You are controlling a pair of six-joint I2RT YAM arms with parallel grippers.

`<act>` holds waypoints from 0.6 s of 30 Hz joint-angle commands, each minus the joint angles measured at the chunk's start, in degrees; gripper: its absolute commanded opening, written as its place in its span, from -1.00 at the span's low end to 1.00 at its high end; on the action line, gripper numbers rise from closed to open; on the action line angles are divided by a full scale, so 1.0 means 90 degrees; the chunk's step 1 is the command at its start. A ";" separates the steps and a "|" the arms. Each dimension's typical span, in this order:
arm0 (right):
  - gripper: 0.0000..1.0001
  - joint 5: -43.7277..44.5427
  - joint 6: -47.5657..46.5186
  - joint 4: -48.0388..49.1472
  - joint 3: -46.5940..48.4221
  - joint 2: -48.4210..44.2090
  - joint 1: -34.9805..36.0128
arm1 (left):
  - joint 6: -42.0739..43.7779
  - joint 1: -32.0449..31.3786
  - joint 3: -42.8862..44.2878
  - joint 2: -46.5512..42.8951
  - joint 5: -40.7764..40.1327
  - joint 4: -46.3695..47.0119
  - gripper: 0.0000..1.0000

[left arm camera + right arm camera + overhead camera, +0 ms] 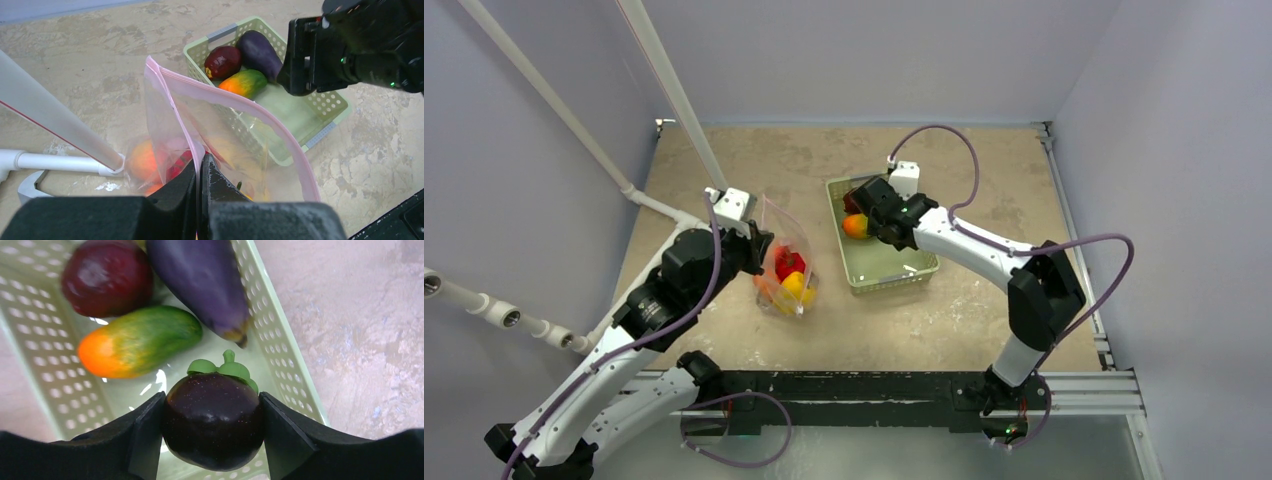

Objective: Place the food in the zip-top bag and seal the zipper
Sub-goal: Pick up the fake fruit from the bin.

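Tan table: three fruits in basket; right claw grips mangosteen, left claw bag.

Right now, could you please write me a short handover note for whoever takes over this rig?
Left gripper: shut on the pink zipper strip of the zip-top bag, holding its mouth open.
Right gripper: shut on a dark mangosteen, over the green basket.
Done: red, orange and yellow pieces sit in the bag.
Left: bag the mangosteen, then the eggplant, mango and dark red fruit from the basket; seal the zipper, which is open.
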 commanded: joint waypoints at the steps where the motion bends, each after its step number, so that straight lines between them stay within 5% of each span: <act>1: -0.50 -0.0102 -0.0448 0.0494 0.0352 -0.0428 0.0014 | 0.0037 0.0005 -0.0010 0.0012 -0.0069 0.0240 -1.00; 18: -0.56 -0.1419 -0.2242 0.2760 0.0625 -0.1905 0.0856 | 0.0063 0.0003 -0.0038 0.0047 -0.0157 0.0263 -1.00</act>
